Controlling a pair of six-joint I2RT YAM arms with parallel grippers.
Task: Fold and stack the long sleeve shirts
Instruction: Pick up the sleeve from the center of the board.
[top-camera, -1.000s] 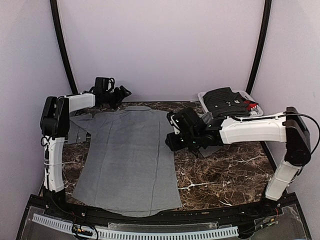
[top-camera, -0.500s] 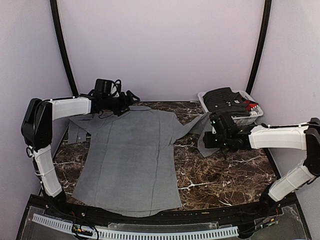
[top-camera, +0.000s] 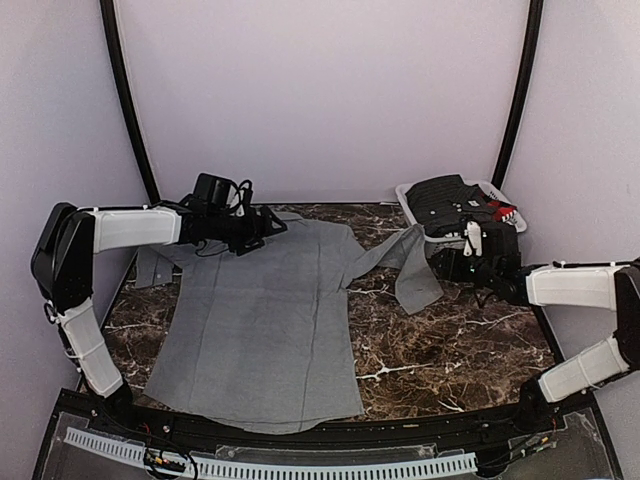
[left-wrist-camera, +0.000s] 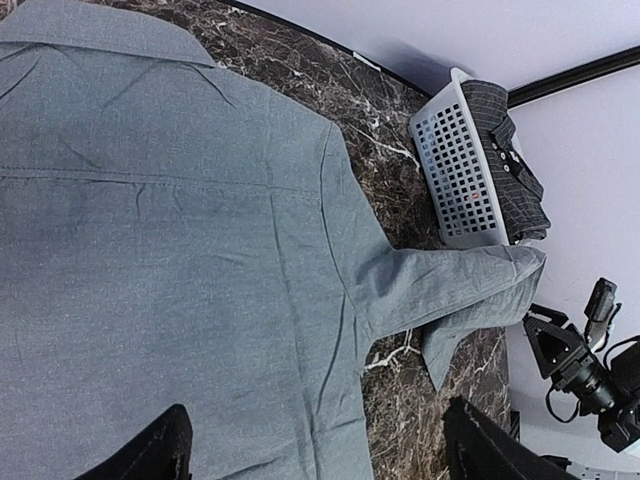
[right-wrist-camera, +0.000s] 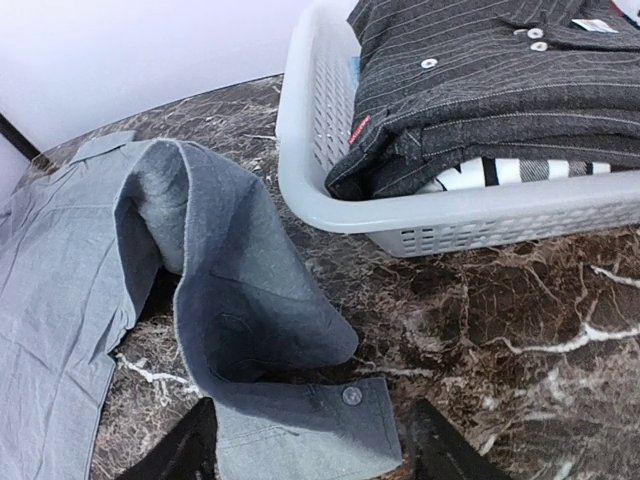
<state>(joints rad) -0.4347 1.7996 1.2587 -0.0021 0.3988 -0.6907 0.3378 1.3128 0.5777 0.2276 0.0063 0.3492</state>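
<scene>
Dark marble desk (top-camera: 450, 350) carries the grey shirt (top-camera: 260, 320) flat beneath our open left claw (left-wrist-camera: 318, 425), its doubled-over sleeve (right-wrist-camera: 230, 290) just ahead of our open, empty right claw (right-wrist-camera: 310, 430), where we risk pinching both layers.

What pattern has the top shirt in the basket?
Charcoal folded shirt: thin pale pinstripes; clearest in right wrist view.

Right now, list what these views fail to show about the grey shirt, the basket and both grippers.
- Grey shirt collar: top view, mostly covered by the left gripper; left wrist view crops it at the top edge.
- Sleeve beside the left arm: top view, partly under it.
- Laundry basket contents below the dark striped shirt: right wrist view, buried.
- Right gripper: right wrist view, fingers cropped at the bottom edge; contact with the cuff unclear.
</scene>
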